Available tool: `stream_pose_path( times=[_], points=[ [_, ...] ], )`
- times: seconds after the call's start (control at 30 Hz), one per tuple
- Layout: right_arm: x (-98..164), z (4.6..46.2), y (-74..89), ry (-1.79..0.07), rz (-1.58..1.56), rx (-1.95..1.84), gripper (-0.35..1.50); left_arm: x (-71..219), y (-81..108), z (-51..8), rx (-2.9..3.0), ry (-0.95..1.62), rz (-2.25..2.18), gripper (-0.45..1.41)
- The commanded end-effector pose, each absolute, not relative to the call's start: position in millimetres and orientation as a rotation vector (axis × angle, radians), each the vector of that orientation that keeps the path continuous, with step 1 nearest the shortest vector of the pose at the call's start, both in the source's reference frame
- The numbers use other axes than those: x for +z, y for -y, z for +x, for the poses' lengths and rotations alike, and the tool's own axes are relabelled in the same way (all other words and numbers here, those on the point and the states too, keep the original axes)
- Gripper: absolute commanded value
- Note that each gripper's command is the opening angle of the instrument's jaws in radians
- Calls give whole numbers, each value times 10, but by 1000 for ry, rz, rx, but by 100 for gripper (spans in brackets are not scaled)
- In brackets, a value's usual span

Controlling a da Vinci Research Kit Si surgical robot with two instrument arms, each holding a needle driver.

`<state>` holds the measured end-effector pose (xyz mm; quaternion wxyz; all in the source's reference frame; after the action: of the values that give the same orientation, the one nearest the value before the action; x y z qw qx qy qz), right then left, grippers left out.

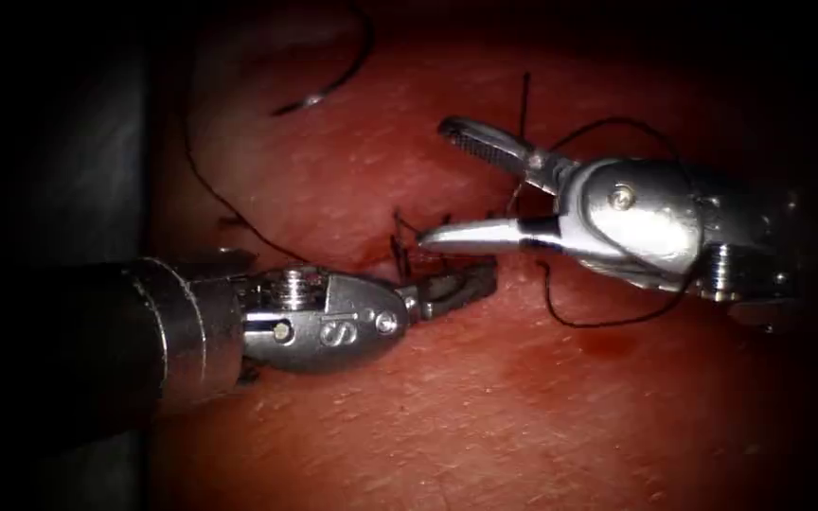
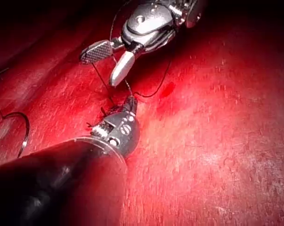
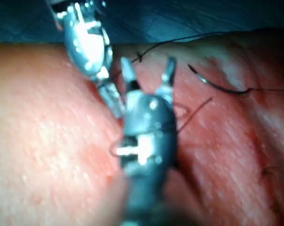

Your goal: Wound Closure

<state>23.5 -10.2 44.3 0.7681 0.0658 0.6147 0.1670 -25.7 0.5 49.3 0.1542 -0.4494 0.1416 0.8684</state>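
Pork-belly tissue [image 1: 485, 416] across the field, cut [image 1: 400, 251] as landmark, dark stitch ends bristling along it. Left of the cut and low: left tool [image 1: 452, 289], jaws closed by the wound margin, seemingly pinching thread [image 1: 608, 322] or a knot; cannot tell which. Right of the cut: right tool [image 1: 442, 185], jaws spread wide, holding nothing, lower jaw tip nearly at the stitch line, thread looping round its wrist. Far up and left of the cut: curved needle [image 1: 333, 85], lying free on the tissue, held by neither tool, not embedded. Small red fluid spot [image 1: 608, 343] below the right tool. Risks, as judgement: thread snagging on the open jaws; lower tip scraping the margin; loose needle dragged by any pull.
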Motion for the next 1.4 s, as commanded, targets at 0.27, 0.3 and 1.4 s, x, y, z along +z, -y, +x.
stream_pose_path(
  times=[0.27,0.3,1.4],
  points=[
    [473,231,108,-1153,143,309,93,465,7,-252,2516,-408,-1294,-45],
    [476,230,108,-1124,146,305,98,463,7,-251,2516,-407,-1294,-45],
    [489,230,175,-1241,477,-93,68,517,-79,-243,2566,-547,-1245,-45]
  ],
)
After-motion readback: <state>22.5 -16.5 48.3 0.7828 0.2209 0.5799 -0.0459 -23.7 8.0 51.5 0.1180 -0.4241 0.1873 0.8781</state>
